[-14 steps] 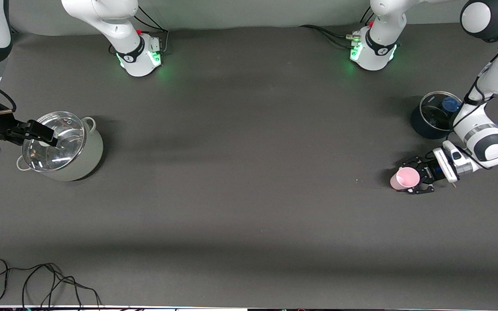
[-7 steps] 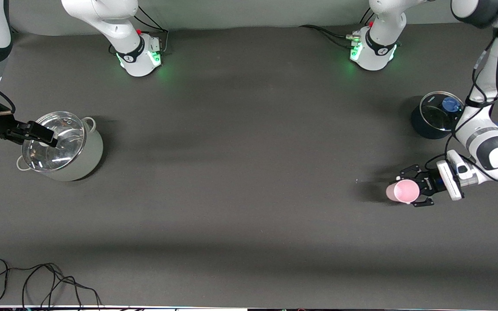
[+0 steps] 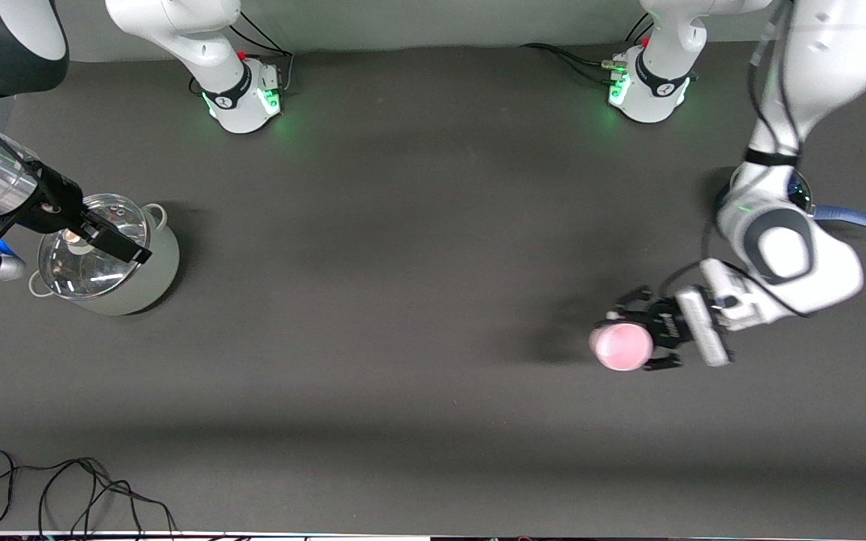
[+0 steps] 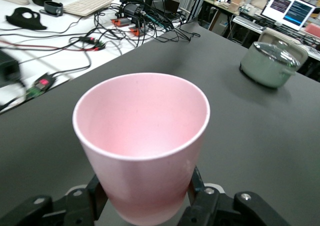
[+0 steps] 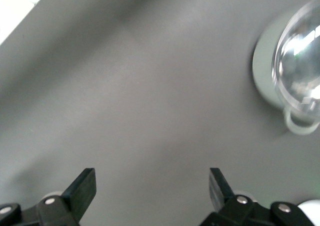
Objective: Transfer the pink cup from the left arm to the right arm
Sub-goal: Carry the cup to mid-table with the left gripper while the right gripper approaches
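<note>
Left gripper (image 3: 647, 342) held the pink cup (image 3: 621, 347) in the air over the tabletop (image 3: 418, 300) toward the left arm's end, fingers (image 4: 197, 188) clamped on the cup's lower body. Cup axis ran roughly upright, mouth open and clear. Right gripper (image 3: 113, 244) hovered over the glass-lidded pale pot (image 3: 110, 259) at the right arm's end, fingers (image 5: 82, 188) spread wide, empty. The two grippers were well apart; the handover likely needs both to meet mid-table.

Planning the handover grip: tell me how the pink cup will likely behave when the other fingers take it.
The pink cup looks like thin, smooth plastic, so probably light and somewhat slippery. Its taper may let it slide if squeezed low. The left gripper holds it without visible denting, so it seems fairly stiff.
</note>
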Tool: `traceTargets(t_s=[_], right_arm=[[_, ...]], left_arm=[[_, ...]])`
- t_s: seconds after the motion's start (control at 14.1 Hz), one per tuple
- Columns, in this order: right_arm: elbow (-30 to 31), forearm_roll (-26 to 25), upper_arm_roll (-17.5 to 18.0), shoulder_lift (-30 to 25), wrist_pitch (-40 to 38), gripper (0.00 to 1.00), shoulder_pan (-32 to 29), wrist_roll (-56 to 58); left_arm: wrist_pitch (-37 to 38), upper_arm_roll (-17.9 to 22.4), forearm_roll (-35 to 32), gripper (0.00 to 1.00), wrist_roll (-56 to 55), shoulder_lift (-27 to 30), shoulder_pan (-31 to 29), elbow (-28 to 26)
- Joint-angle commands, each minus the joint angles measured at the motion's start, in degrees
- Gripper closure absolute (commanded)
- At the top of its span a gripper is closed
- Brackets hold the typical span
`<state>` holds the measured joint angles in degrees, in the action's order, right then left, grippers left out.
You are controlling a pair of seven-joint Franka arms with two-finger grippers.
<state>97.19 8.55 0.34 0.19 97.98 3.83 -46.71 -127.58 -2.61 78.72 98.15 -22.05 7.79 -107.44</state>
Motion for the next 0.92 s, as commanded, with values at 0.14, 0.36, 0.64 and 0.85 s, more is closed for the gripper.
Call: traceTargets(t_s=[0.14,0.36,0.64,0.85], right_arm=[[-3.3,2.4,0.0,3.2,0.1,0.00,3.4,-22.1],[-7.7,8.8,-0.1,6.0,-0.1,0.00,3.8,-28.2],[-12.3,9.2,0.3,7.0,-0.5,0.01,8.3,-36.8],[-18.9,9.1,0.3,10.6,-4.2,0.01,13.7,-44.8]], left_arm=[[-18.5,1.4,8.1,0.58,-8.5,9.8,17.3,-4.8],[-34.3,1.1,15.0,0.59,-8.7,9.7,29.6,-3.6],[-42.3,1.1,16.4,0.59,-10.4,11.2,37.7,-3.3],[-42.8,1.1,16.3,0.59,-12.3,12.9,40.1,-3.3]])
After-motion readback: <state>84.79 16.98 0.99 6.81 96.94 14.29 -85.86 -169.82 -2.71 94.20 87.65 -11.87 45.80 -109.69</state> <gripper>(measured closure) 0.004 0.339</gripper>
